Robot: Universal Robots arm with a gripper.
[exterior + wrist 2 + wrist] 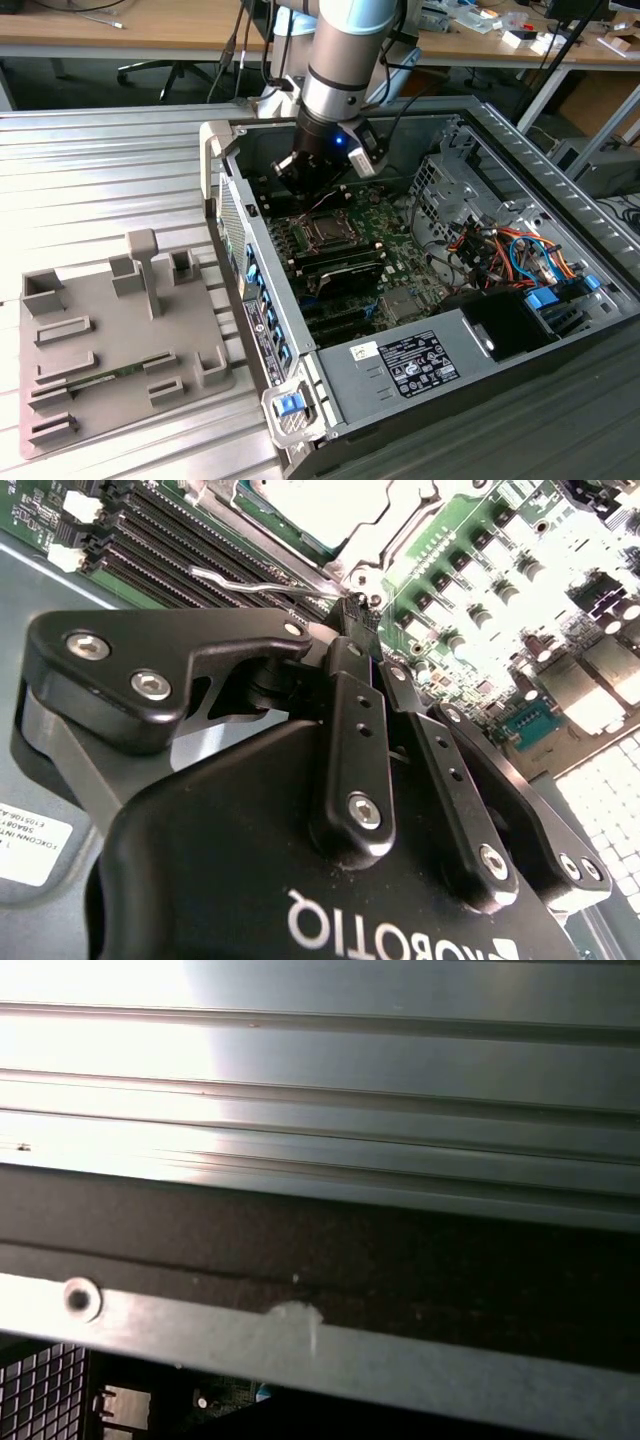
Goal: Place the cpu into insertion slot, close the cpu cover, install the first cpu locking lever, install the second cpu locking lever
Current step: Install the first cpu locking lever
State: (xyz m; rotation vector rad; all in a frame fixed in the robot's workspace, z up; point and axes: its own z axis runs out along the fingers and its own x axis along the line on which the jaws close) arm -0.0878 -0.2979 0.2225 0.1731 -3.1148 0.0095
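Gripper at the CPU socket
The gripper, fingers pinched together at a thin wire lever, hovers beside the cpu cover on the motherboard

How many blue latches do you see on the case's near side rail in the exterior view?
1 clearly: a blue latch on the grey bracket at the computer case's nearest corner. Small blue marks higher along that rail may be more; I cannot tell.

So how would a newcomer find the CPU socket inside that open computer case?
Look in the open computer case on the slatted table, under the gripper reaching in. The CPU socket is the square silver-framed patch on the green motherboard, beside the long dark memory slots.
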